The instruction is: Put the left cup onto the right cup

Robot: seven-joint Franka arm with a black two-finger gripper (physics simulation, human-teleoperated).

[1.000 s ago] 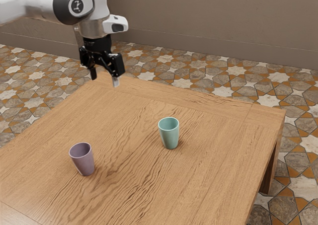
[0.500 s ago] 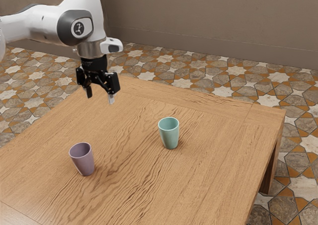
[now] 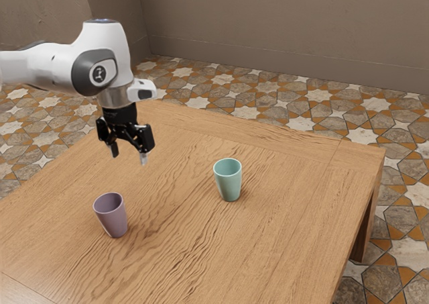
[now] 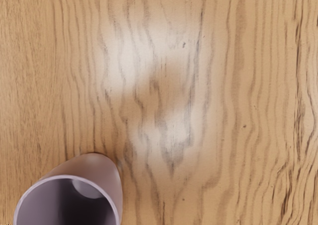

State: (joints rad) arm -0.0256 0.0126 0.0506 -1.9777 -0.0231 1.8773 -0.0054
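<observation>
The 2 cups, purple cup (image 3: pixel 110 214) (image 4: pixel 69 200) and teal cup (image 3: pixel 228 178), stood upright, well apart. The purple cup's inside looked bare. The gripper (image 3: pixel 129 154) hung spread above the table (image 3: pixel 268 250)

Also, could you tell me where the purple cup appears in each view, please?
Exterior view: the purple cup stands upright on the table, toward the exterior view's left of the teal cup.
Wrist view: the purple cup is seen from above, mouth open, on the table.
Shared landmark: the table's wavy wood grain around it.
</observation>
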